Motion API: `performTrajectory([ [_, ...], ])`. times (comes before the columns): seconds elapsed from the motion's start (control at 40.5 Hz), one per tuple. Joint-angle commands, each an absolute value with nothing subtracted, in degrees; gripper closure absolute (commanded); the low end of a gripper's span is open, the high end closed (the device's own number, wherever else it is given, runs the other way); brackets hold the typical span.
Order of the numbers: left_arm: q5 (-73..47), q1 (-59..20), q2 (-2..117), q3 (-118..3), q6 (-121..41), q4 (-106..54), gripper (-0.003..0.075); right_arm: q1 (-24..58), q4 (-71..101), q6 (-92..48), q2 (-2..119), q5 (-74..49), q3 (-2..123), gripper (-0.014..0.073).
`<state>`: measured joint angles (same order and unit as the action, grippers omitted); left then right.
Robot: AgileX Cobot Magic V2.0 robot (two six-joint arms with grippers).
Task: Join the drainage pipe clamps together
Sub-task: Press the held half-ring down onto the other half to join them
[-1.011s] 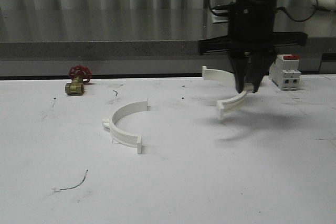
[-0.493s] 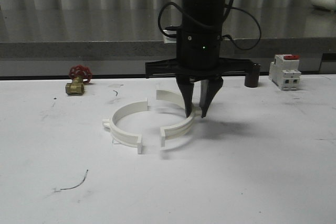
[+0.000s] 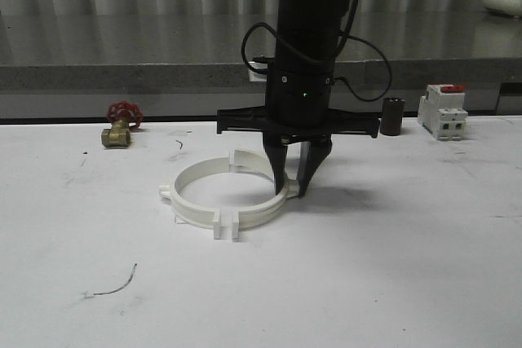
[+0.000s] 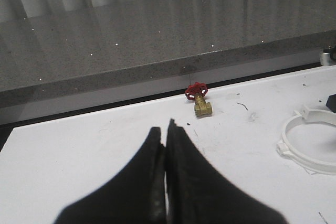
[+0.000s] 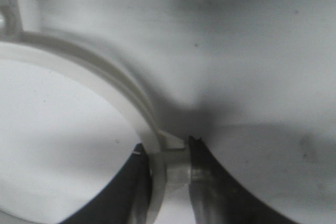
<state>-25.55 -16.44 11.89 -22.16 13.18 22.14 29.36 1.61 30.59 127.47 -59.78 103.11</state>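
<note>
Two clamp halves (image 3: 224, 197) mid-table forming a ring — valve (image 3: 120, 125) behind-left, breaker (image 3: 443, 112) behind-right.

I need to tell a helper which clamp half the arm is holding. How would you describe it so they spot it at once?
On the white table, find the white ring near the middle. The held clamp half is its right-hand arc, pinched by the right gripper. The free clamp half forms the left arc and is untouched.
</note>
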Motion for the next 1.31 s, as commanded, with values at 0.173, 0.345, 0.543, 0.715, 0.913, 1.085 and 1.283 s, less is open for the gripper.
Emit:
performTrajectory([
  [0.173,-21.2,-16.3,12.4,-23.6,13.4,22.6,0.0741,29.2,2.4,30.8,123.8,-58.5,104.9,0.0450],
  [0.345,-21.2,-16.3,12.4,-23.6,13.4,22.6,0.0741,29.2,2.8,30.8,123.8,-58.4,104.9,0.0450],
  [0.543,-21.2,-16.3,12.4,-23.6,13.4,22.6,0.0741,29.2,3.2,30.8,123.8,-58.1,104.9,0.0450],
  [0.715,-21.2,-16.3,12.4,-23.6,13.4,22.6,0.0741,29.2,3.3,30.9,123.8,-58.1,104.9,0.0450],
  [0.913,-21.2,-16.3,12.4,-23.6,13.4,22.6,0.0741,29.2,3.4,31.0,123.8,-58.1,104.9,0.0450],
  [1.085,-21.2,-16.3,12.4,-23.6,13.4,22.6,0.0741,29.2,3.4,31.0,123.8,-58.1,104.9,0.0442],
  [1.283,-21.2,-16.3,12.4,-23.6,13.4,22.6,0.0741,29.2,3.7,31.7,123.8,-58.1,104.9,0.0442],
])
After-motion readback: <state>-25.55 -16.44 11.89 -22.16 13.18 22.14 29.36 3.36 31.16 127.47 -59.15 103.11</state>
